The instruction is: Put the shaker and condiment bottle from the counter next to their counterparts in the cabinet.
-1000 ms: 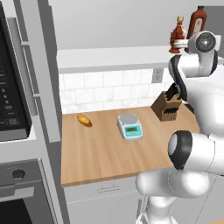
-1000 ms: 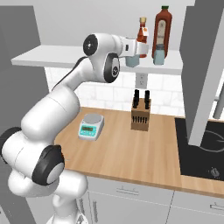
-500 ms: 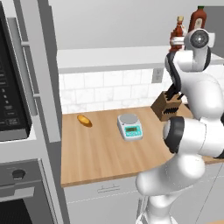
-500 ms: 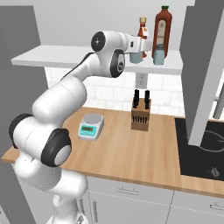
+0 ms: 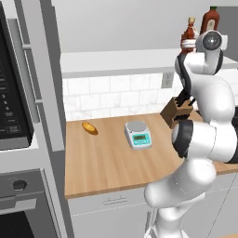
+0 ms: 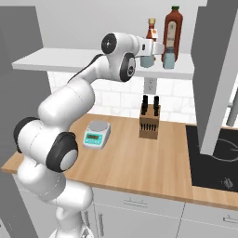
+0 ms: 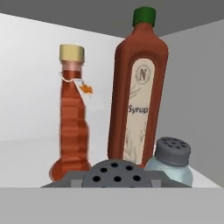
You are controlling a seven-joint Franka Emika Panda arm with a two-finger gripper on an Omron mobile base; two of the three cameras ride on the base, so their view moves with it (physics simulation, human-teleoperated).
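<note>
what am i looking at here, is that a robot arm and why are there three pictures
Yes, a white robot arm in a simulated kitchen. Two pictures come from cameras on its base, behind it to either side; the third looks along its hand. Its tool is up at the white shelf, apparently holding a small grey-capped shaker beside a second shaker, a tall syrup bottle and a ribbed red condiment bottle. On the wooden counter sit a kitchen scale, a knife block and a bread roll.

The shaker point(image 7: 114, 173) body is hidden behind the gripper's own grey body in the hand view. Whether the end effector point(image 6: 155, 48) grips the shaker cannot be determined.
</note>
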